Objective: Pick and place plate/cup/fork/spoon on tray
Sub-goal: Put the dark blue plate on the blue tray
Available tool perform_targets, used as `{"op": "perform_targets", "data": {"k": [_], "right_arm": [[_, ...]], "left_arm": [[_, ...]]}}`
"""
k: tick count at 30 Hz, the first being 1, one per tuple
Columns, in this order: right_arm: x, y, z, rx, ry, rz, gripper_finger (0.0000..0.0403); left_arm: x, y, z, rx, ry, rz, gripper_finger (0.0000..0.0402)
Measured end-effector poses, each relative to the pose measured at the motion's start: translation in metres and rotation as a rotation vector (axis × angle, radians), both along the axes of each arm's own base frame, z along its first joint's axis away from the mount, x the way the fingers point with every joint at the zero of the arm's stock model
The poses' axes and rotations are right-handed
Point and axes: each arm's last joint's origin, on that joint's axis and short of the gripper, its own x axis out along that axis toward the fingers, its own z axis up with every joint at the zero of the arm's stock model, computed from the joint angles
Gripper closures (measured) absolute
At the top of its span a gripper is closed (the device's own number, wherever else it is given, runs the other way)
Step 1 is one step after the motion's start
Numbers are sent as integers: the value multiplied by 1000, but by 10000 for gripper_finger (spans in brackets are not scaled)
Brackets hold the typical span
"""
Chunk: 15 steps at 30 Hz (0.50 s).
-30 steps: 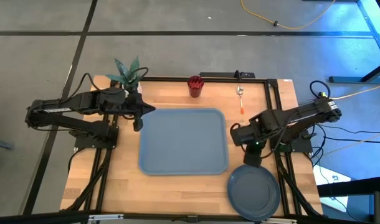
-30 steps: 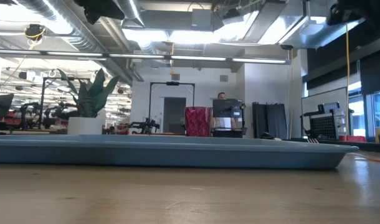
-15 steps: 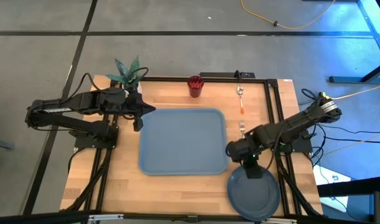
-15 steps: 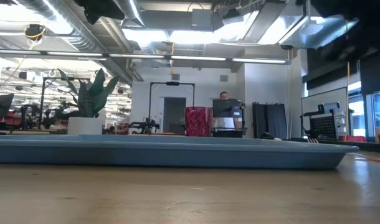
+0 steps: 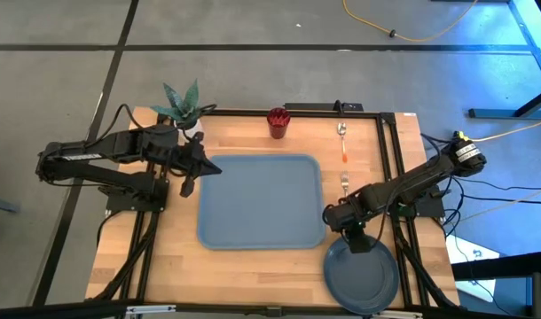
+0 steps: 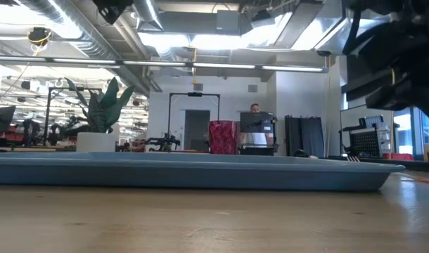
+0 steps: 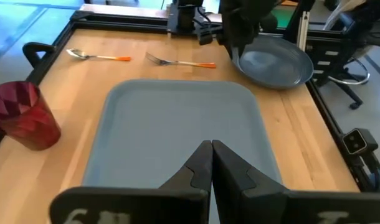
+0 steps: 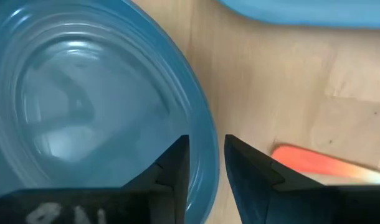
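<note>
Now the right hand [image 8: 205, 163], fingers apart, has dropped astride the plate [image 8: 84, 106] rim.

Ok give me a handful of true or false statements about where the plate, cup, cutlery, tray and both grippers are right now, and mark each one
1. The round dark grey-blue plate lies on the wooden table, off the large light blue-grey rectangular tray. True.
2. The small dark red ribbed cup stands on the tray. False: it stands on the table beyond the tray's far edge.
3. The right gripper has its open fingers straddling the plate's rim. True.
4. The orange-handled fork lies on the plate. False: it lies on the table beside the orange-handled spoon.
5. The left gripper is open wide. False: its fingers are shut, over the tray.
</note>
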Motion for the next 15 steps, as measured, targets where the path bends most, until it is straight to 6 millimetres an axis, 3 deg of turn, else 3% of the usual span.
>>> {"op": "perform_targets", "data": {"k": [15], "right_arm": [[-9,-4,-31,17,-66,33,299]], "left_arm": [[1,1,2,7,-22,18,401]]}}
